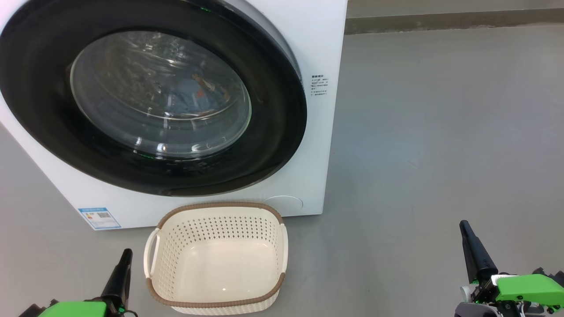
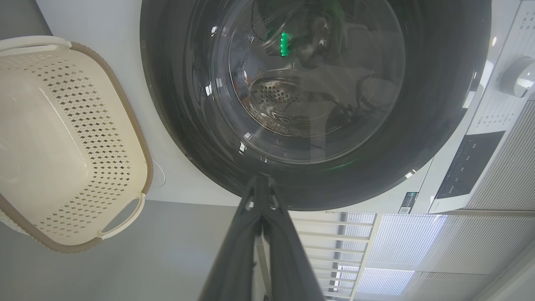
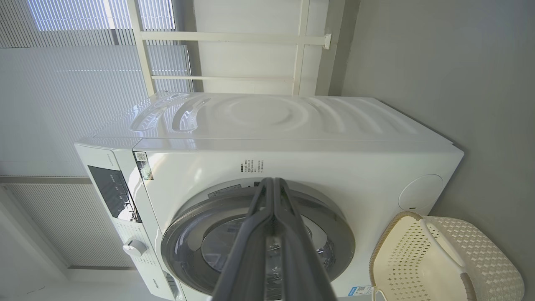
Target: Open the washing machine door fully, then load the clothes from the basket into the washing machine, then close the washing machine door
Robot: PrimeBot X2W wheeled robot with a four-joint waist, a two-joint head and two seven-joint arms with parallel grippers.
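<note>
Two claws sit low at the near edge of the head view, both with their dark fingers pressed together and holding nothing. The left claw (image 1: 126, 255) points up at the lower left. The right claw (image 1: 465, 229) points up at the lower right over bare grey floor (image 1: 440, 132), well apart from everything else. In each wrist view the fingers meet at the tips, for the left claw (image 2: 261, 180) and for the right claw (image 3: 273, 182).

Just to the right of the left claw, not touching it, stands the basket (image 1: 216, 206). It lies between the claws but far nearer the left one, and its pale bottom is showing. Its far rim stands close to the foot of the washing machine (image 1: 324, 132), between the blue energy label (image 1: 99, 218) and the round filter cover (image 1: 284, 202).

Beyond the basket and above it, the washing machine door (image 1: 282, 132) lies shut flat against the machine's front, well apart from both claws. Through its glass, inside the drum, the clothes (image 1: 196, 97) show as light-blue fabric with orange marks.
</note>
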